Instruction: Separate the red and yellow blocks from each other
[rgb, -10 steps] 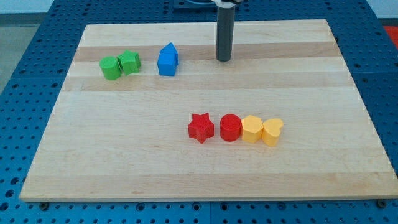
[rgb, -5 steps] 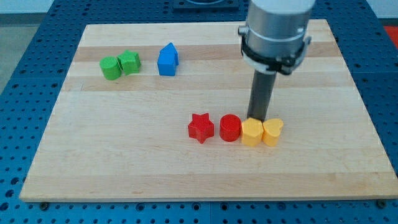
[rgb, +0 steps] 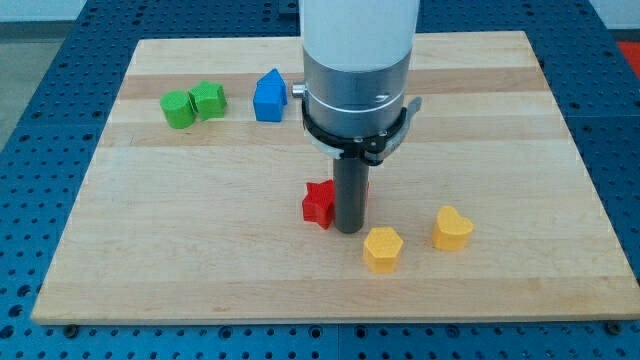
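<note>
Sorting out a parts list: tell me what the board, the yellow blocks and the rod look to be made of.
The board looks like pale, unvarnished wood: lengthwise grain and strips of differing tone show.

The yellow hexagon block and yellow heart block look like matte plastic: even colour, no shine; possibly painted.

The rod, ending at my tip beside the red star block, looks like dark matte metal or plastic; unclear.

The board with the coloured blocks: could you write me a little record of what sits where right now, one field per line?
Surface: wooden board on a blue pegboard base
My tip: at the board's middle, just right of the red star
Red star block: touching or nearly touching the rod
Red round block: only a red sliver shows behind the rod
Yellow hexagon block: below-right of my tip, apart from it
Yellow heart block: right of the hexagon, a gap between them
Green blocks: two, touching, upper left
Blue blocks: two, right of the green pair
</note>
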